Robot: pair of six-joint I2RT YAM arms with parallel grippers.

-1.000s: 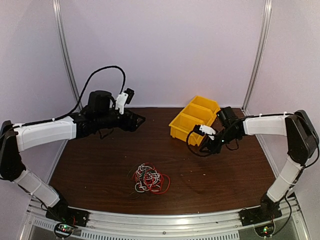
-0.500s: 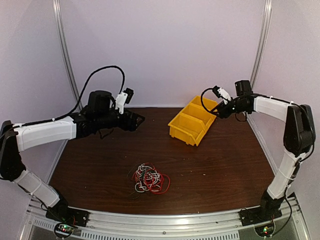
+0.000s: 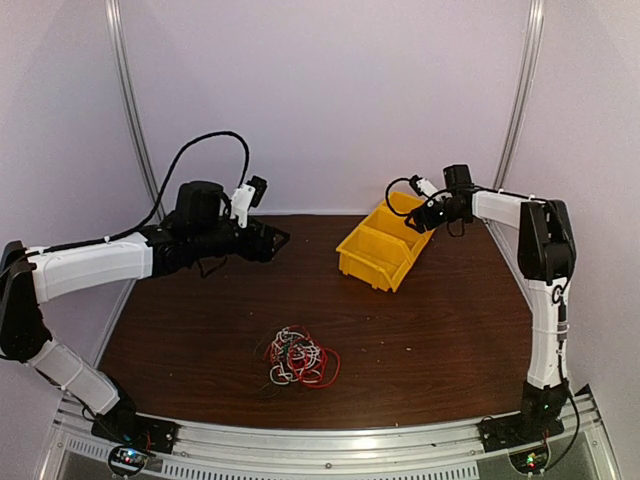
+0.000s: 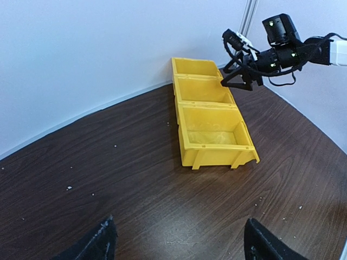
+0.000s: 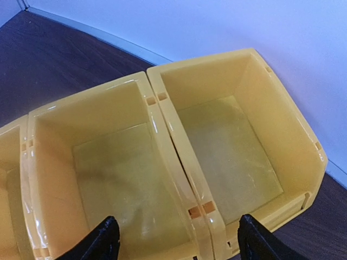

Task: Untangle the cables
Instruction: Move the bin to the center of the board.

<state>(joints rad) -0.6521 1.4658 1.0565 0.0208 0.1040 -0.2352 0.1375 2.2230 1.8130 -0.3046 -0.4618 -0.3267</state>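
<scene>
The cables (image 3: pixel 300 357) lie in one tangled clump of red, white and black loops on the brown table, near its front middle, and neither gripper touches them. My left gripper (image 3: pixel 278 240) hovers at the back left, open and empty, with only bare table between its fingertips (image 4: pixel 179 244). My right gripper (image 3: pixel 418 220) hangs over the yellow bins at the back right, also open and empty (image 5: pixel 179 241). In the left wrist view it (image 4: pixel 241 84) shows by the far end of the bins. The clump is out of both wrist views.
A row of three joined yellow bins (image 3: pixel 372 262) runs diagonally at the back right; their insides look empty (image 5: pixel 168 124) (image 4: pixel 217 157). White walls and metal posts close the back and sides. Thick black cables loop off both wrists.
My right arm has swung from in front of the bins up and back over their far end, and its jaws have spread wider. The left arm and the clump have not moved.
</scene>
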